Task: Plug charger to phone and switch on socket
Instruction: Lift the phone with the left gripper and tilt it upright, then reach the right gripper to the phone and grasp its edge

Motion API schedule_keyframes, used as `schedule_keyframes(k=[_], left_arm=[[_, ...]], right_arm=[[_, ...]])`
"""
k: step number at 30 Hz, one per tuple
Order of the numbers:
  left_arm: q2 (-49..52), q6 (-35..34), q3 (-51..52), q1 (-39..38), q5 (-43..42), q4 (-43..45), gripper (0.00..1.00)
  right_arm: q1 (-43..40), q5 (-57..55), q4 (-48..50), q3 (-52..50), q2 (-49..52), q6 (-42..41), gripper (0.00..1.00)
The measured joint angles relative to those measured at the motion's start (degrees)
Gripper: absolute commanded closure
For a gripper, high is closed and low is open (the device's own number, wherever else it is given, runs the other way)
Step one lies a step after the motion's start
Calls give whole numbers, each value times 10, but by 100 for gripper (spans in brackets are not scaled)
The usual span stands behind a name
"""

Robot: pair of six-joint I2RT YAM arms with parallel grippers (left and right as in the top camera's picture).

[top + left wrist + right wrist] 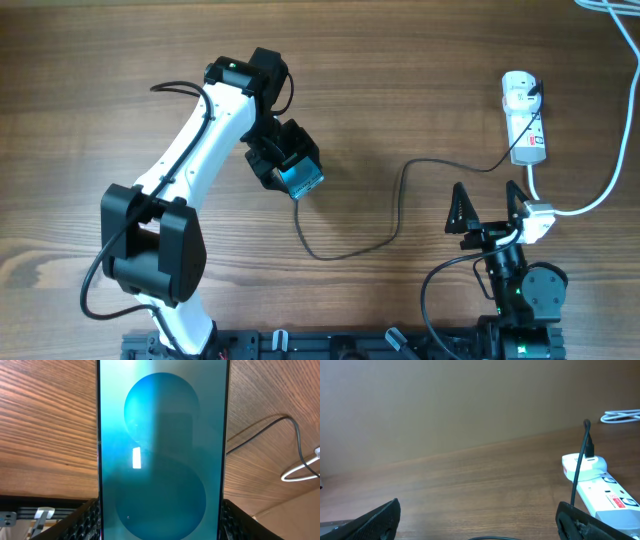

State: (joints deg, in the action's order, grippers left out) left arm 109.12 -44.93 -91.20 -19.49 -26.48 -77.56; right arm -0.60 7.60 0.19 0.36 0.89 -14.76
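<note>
Between the left fingers (86,521), the phone (162,455) is clamped by its long edges, its turquoise screen facing the wrist camera. The right fingers (461,208) are spread wide and hold nothing, well above the tabletop (400,80) near the socket (524,120). The charger (400,205) curves over the wood from the phone's end towards the socket.

Landmark: the socket (524,128).

- My right hand (487,205) sits just below-left of it, jaws spread wide, with bare table (400,90) and the socket ahead of them.
- A black plug (535,95) stands up from the socket's far end and blocks a pass from straight above there.
- The thick white lead (600,200) loops from its near end out to the right, closing that side.
- The charger (398,215) leaves its lower left and curves across toward the phone (304,181), which is gripped in my left hand (293,168).
- Left of the socket, above that cable, the wood is open.
</note>
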Motion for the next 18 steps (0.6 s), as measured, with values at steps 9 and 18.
schedule_keyframes(k=[9, 18], left_arm=[[0, 0, 0, -5, 28, 10, 96], [0, 0, 0, -57, 115, 54, 96]], right_arm=[[0, 0, 0, 0, 0, 0, 0], [0, 18, 2, 0, 0, -146, 0]])
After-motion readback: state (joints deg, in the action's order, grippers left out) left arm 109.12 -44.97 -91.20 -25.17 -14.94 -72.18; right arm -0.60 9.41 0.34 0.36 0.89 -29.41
